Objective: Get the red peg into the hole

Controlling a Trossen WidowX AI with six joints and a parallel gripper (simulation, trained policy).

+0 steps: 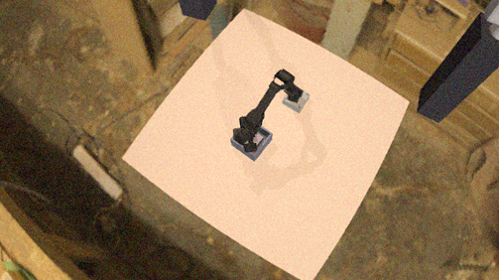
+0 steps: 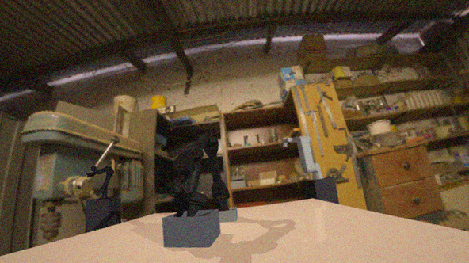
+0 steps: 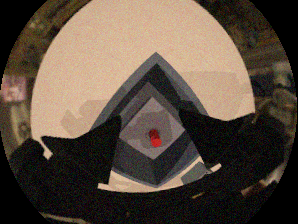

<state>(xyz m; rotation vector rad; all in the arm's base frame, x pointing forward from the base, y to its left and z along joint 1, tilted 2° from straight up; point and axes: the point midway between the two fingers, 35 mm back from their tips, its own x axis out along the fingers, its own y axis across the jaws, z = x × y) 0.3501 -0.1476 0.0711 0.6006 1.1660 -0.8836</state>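
Only wrist view shows red peg, inside box; pincer apart.

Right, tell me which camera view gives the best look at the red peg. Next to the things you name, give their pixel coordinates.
The wrist view: it alone shows the red peg (image 3: 155, 139), standing out against the paler plate (image 3: 155, 112) between the open gripper fingers. The top view shows the box (image 1: 259, 151) but no red that I can make out; in the exterior view, the box's walls (image 2: 189, 230) hide its inside.

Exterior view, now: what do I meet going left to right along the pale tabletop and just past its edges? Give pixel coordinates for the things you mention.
Small black arm on a dark pedestal (image 2: 91, 217) → open blue-grey box (image 2: 191, 230) → grey arm on a dark pedestal (image 2: 327, 190) → wooden drawers (image 2: 404, 165).
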